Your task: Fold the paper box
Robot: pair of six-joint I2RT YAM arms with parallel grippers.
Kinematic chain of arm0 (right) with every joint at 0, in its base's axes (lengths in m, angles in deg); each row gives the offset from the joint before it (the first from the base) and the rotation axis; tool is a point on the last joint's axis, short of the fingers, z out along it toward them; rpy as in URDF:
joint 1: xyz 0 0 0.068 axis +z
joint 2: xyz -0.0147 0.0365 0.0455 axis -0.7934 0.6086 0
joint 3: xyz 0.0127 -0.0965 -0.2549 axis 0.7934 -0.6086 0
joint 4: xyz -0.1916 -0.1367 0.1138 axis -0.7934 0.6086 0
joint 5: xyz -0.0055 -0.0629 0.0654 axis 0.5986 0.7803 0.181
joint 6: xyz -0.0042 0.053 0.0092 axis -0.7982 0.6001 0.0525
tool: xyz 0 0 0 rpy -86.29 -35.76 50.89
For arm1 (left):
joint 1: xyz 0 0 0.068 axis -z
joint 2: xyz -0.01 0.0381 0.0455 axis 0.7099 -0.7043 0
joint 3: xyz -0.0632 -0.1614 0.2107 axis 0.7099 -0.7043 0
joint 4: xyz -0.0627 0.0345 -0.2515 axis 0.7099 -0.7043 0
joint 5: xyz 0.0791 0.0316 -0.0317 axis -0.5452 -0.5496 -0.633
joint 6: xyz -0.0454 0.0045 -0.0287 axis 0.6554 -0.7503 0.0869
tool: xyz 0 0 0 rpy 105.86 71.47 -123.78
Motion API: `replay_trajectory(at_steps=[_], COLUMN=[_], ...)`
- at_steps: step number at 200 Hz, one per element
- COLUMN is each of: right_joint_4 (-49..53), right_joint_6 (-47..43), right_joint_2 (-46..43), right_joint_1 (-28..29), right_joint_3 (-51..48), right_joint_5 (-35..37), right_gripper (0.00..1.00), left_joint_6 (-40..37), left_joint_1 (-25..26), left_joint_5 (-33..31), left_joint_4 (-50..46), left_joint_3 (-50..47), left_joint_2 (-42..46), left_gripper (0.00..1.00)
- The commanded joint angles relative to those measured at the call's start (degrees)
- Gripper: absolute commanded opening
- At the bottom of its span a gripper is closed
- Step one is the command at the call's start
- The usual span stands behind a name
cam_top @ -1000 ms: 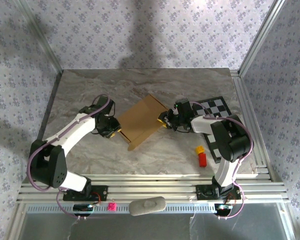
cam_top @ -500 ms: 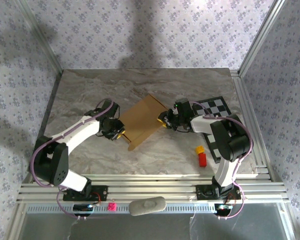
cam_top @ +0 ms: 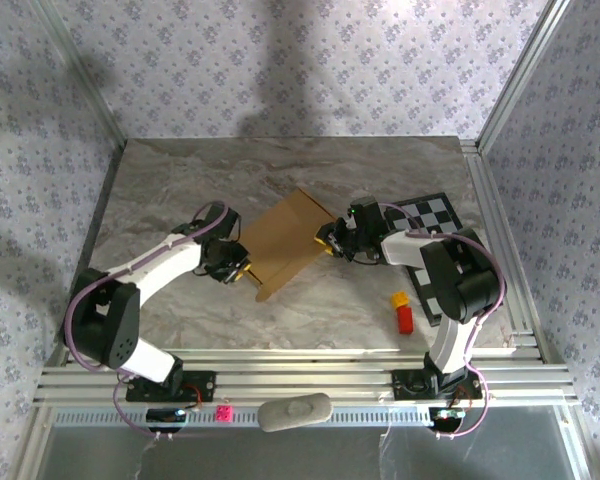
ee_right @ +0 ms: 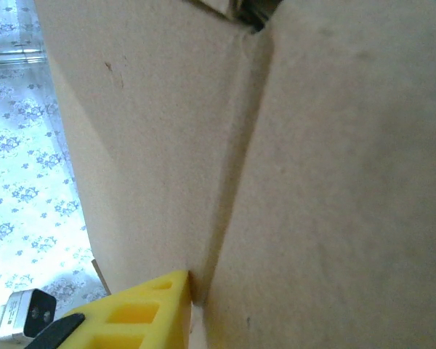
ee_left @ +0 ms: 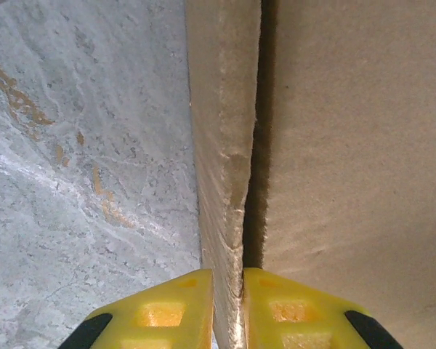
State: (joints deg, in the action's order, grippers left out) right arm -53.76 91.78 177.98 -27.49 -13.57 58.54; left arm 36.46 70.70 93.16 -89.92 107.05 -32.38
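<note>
Near the middle of the desk (cam_top: 280, 170) lies the paper box (cam_top: 283, 240), a plain brown cardboard piece turned at a slant, one corner pointing toward the far wall. At its near-left edge sits the left pincer (cam_top: 242, 270). Seen from the left wrist, the left pincer (ee_left: 228, 309) is closing on a thin upright cardboard flap, with its yellow fingers (ee_left: 163, 313) on either side of that edge and the marbled desk top to the left. The right pincer (cam_top: 325, 240) meets the box at its right edge. From the right wrist, one yellow finger (ee_right: 142, 313) touches a crease in the cardboard; the other is hidden behind the panel, so I cannot tell whether that grip is clenched. To the right lies a checkered board (cam_top: 432, 215), with a yellow block (cam_top: 400, 299) and a red block (cam_top: 405, 320) touching each other just beside its near end.
</note>
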Motion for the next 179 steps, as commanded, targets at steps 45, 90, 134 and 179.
replay_trajectory(at_steps=[45, 90, 134, 179], right_joint_4=[1.8, 10.9, 30.9, 43.7], right_joint_6=[-0.6, -11.2, -25.9, -19.7], right_joint_2=[0.8, -4.2, -19.3, -25.3], right_joint_1=[0.2, -0.2, -5.2, -9.8], right_joint_3=[1.2, 4.4, 12.0, 19.4], right_joint_5=[-0.3, 1.9, 13.3, 23.3], right_gripper=[0.28, 0.53, 0.74, 0.93], left_joint_6=[2.1, -1.0, -10.2, -20.7], left_joint_1=[0.9, -1.4, -10.7, -14.0], left_joint_5=[-0.5, 2.3, 27.6, 40.3], left_joint_4=[2.9, -3.3, -15.0, -24.9], left_joint_3=[-1.9, 3.5, 13.2, 20.1], left_joint_2=[-3.0, -2.1, -8.8, -14.4], left_gripper=[0.12, 0.0, 0.0, 0.0])
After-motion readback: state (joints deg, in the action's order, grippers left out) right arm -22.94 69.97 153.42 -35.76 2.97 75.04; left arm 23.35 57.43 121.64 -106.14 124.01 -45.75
